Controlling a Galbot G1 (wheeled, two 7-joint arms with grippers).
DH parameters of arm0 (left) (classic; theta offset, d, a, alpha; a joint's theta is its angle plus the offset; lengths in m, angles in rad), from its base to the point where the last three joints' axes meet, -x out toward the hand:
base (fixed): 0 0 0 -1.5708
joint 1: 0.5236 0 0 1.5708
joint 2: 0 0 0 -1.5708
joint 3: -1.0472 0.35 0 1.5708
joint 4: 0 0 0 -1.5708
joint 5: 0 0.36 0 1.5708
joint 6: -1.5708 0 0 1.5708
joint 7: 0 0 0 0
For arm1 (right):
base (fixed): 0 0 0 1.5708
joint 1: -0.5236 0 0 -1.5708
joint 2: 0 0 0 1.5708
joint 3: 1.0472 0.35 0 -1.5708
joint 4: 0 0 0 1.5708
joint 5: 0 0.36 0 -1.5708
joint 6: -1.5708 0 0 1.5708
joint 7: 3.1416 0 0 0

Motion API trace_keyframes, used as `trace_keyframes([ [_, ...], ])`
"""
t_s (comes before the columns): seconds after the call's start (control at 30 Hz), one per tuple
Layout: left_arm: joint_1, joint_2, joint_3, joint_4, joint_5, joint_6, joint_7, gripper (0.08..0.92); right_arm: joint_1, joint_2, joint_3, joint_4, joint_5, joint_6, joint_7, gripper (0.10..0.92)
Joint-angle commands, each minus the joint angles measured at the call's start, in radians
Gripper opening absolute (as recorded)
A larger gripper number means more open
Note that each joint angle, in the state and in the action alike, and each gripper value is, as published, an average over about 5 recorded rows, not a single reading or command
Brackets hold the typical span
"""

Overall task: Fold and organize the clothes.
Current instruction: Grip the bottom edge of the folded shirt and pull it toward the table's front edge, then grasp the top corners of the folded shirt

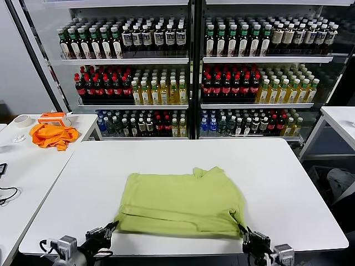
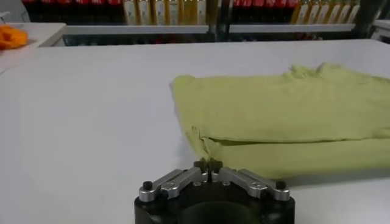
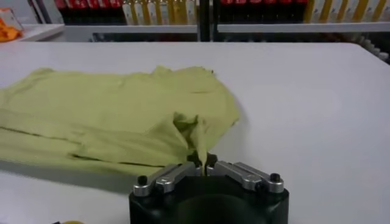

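The lime-green T-shirt point(image 1: 183, 202) lies folded across the middle of the white table point(image 1: 277, 177), its near edge doubled over. My left gripper point(image 1: 112, 226) is at the shirt's near left corner, shut on a pinch of the green fabric point(image 2: 207, 149). At the near right corner my right gripper point(image 1: 244, 231) is shut on a raised fold of the same shirt point(image 3: 200, 143). In the left wrist view my left gripper point(image 2: 208, 165) has its jaws pressed together on the cloth. My right gripper point(image 3: 202, 163) shows the same. No print shows.
An orange cloth point(image 1: 53, 135) and a roll of tape point(image 1: 22, 121) lie on a side table at the left. Glass-door coolers full of bottles point(image 1: 188, 72) stand behind the table. Another white table point(image 1: 341, 119) is at the right. Cables point(image 1: 5, 194) lie at the far left.
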Motion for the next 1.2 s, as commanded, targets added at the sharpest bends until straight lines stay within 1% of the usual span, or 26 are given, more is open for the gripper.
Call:
trace_keyframes([
  [0.03,0.124,0.007,-0.036,-0.074,0.051,0.0,-0.008,0.082,-0.089,-0.002,0.028,0.06,-0.053,-0.055,-0.019,0.127],
  [0.13,0.104,0.01,-0.053,-0.087,0.033,0.003,-0.015,0.107,-0.093,-0.007,0.07,0.088,-0.048,-0.063,-0.004,0.183],
  [0.17,0.093,0.012,-0.063,-0.093,0.021,0.004,-0.016,0.127,-0.096,-0.011,0.091,0.1,-0.042,-0.07,0.003,0.209],
  [0.23,0.069,0.019,-0.081,-0.106,0.001,0.006,-0.018,0.181,-0.098,-0.02,0.136,0.131,-0.019,-0.092,0.01,0.27],
  [0.37,0.0,0.048,-0.104,-0.134,-0.022,0.012,-0.017,0.294,-0.02,-0.058,0.23,0.19,0.1,-0.155,0.008,0.382],
  [0.47,-0.072,0.076,-0.101,-0.11,-0.033,-0.001,-0.014,0.38,0.088,-0.096,0.241,0.182,0.16,-0.164,-0.005,0.469],
  [0.57,-0.168,0.09,-0.058,-0.033,-0.05,-0.018,-0.008,0.467,0.239,-0.103,0.157,0.109,0.176,-0.164,0.002,0.556],
  [0.73,-0.367,0.089,0.074,0.142,-0.059,-0.018,0.008,0.614,0.577,-0.044,-0.122,-0.107,0.19,-0.164,0.088,0.703],
  [0.83,-0.467,0.088,0.143,0.221,-0.047,-0.009,0.023,0.701,0.718,-0.015,-0.224,-0.22,0.195,-0.164,0.105,0.78],
  [0.9,-0.517,0.083,0.175,0.259,-0.045,-0.004,0.03,0.757,0.799,0.008,-0.264,-0.291,0.195,-0.164,0.103,0.809],
  [1.0,-0.566,0.072,0.21,0.318,-0.033,-0.001,0.047,0.809,0.898,0.046,-0.303,-0.409,0.19,-0.162,0.083,0.82],
  [1.1,-0.609,0.057,0.238,0.384,-0.027,-0.004,0.058,0.821,0.957,0.083,-0.331,-0.499,0.185,-0.156,0.069,0.822],
  [1.2,-0.645,0.046,0.261,0.43,-0.029,-0.006,0.064,0.822,0.985,0.119,-0.367,-0.547,0.181,-0.148,0.071,0.823],
])
